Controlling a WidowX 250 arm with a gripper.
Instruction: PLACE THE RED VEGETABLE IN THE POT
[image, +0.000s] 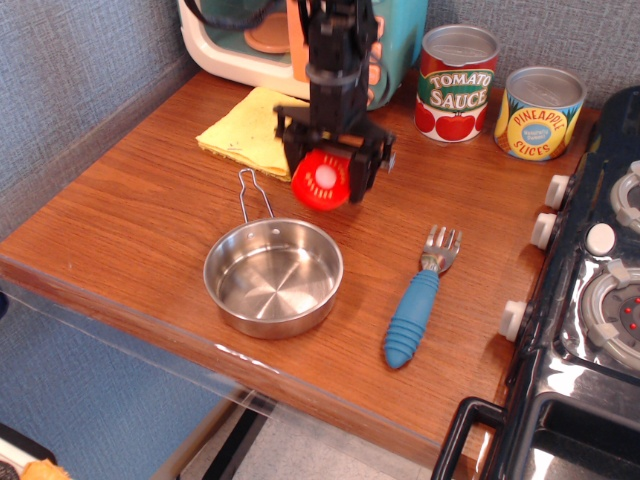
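Note:
The red vegetable (324, 181) is a glossy red toy tomato half with a whitish centre, its flat face turned toward the camera. My black gripper (328, 168) is shut on it and holds it at the wooden counter, just behind and right of the pot. The pot (273, 277) is a shallow shiny steel pan with a thin wire loop handle (253, 194) pointing back. It stands empty near the counter's front edge.
A yellow cloth (250, 132) lies behind the gripper. A tomato sauce can (456, 84) and a pineapple slices can (539, 112) stand at the back right. A blue-handled fork (418, 300) lies right of the pot. A toy stove (590, 300) fills the right side.

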